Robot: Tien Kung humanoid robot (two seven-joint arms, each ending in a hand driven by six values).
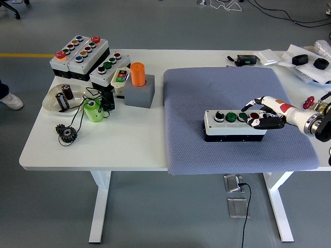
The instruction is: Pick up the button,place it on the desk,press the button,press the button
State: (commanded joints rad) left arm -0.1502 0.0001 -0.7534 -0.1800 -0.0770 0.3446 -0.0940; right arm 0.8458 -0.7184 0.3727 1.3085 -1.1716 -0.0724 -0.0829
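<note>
- Button box (235, 125) sits on blue-grey mat (227, 90), right half of white desk (103, 144).
- Right hand (265, 113) over box's right end, fingers loosely spread, holding nothing; fingertips (253, 122) at the second button from the right, contact unclear.
- Other button boxes (80, 54) far left, well apart.

Right hand (265, 114) reaches in from the right, fingers over the right end of the button box (235, 125). Box lies on the mat (207, 88), under and left of the hand. Far left of the hand: cylinder in block (138, 85), a cluster of button boxes (88, 59) behind it, dish (58, 98), small cup (93, 110) and gears (65, 133) nearer the table's (134, 150) front edge. Behind and right of the hand: loose items (305, 64) at the far corner.
</note>
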